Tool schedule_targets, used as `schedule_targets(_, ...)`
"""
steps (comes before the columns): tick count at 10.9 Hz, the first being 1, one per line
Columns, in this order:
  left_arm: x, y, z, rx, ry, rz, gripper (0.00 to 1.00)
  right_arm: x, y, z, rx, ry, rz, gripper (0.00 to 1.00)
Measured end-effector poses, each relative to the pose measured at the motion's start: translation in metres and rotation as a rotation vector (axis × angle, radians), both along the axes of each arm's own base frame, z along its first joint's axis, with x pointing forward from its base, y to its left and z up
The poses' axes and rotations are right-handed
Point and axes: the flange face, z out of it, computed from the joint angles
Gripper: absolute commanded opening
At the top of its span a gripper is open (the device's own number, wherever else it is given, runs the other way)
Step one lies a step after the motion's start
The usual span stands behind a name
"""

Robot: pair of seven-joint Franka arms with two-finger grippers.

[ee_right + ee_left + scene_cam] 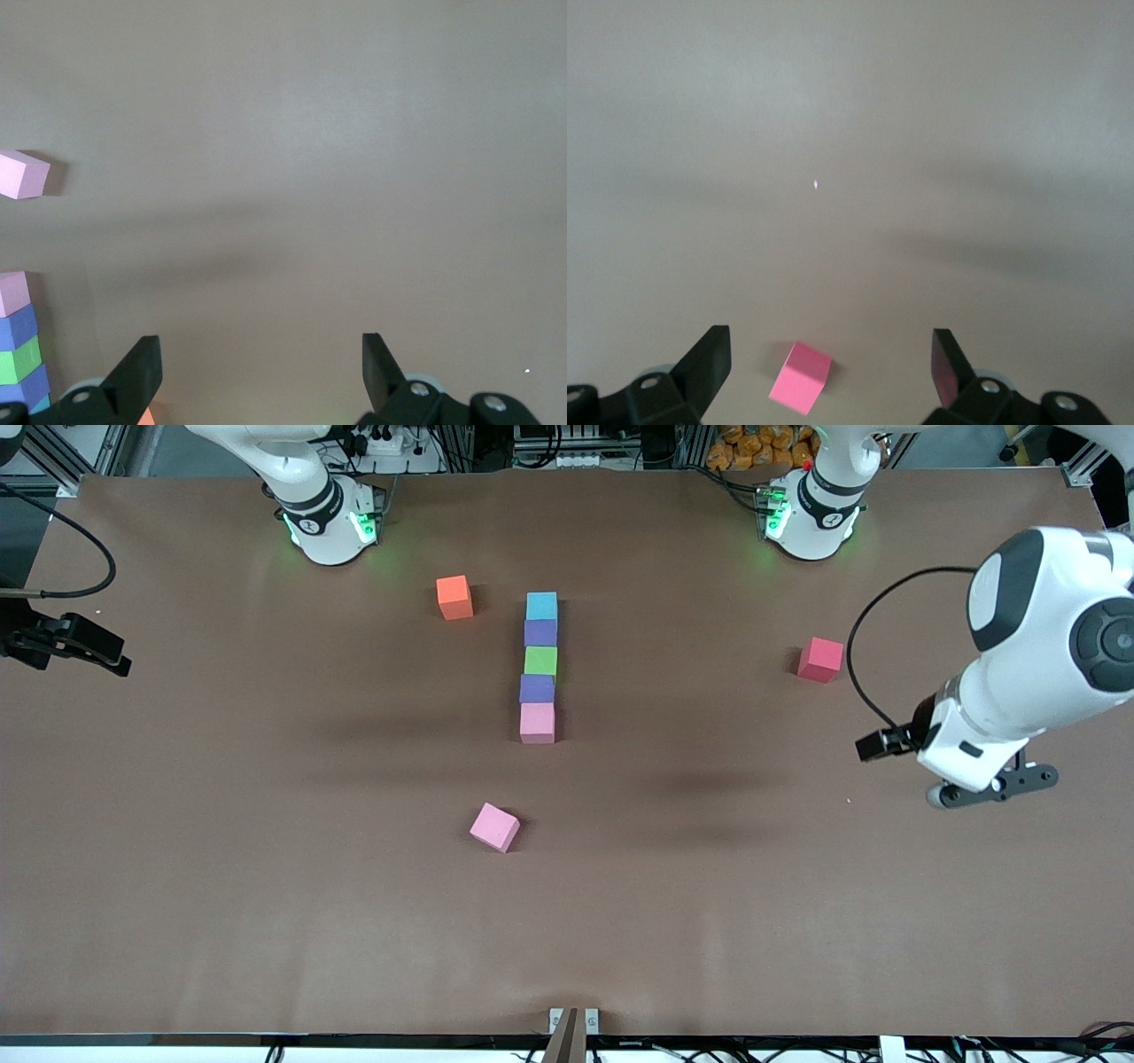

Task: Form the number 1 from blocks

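Five blocks stand in one straight touching line mid-surface: cyan block [541, 606] nearest the robots' bases, then purple block [540, 632], green block [540, 661], second purple block [537, 688] and pink block [537, 723]. A loose pink cube [494, 827] lies nearer the front camera, an orange cube [454, 597] beside the cyan end, a red cube [820, 660] toward the left arm's end. The left end effector [992, 786] hangs wide and empty over bare surface; the right end effector [75, 646], equally wide, waits at its own end. The cubes look light, soft and matte, best pinched across flat opposite faces. Open room surrounds the row; edges lie well apart.
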Motion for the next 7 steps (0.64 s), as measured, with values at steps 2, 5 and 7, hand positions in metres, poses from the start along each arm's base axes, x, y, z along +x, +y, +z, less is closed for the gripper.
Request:
schedule_targets(2,-0.024,0.003,0.012,0.000,-0.001,-0.007,1.00,0.000,0.000,0.000,0.000,0.002,0.000,1.00)
schedule_targets(5,-0.041,0.016,0.055,-0.020,-0.071,0.021,1.00,-0.005,0.004,0.002,0.001,0.029,0.007,1.00)
schedule_targets(7,-0.047,0.022,0.081,-0.025,-0.124,0.029,1.00,-0.009,0.005,0.007,0.001,0.036,0.009,1.00)
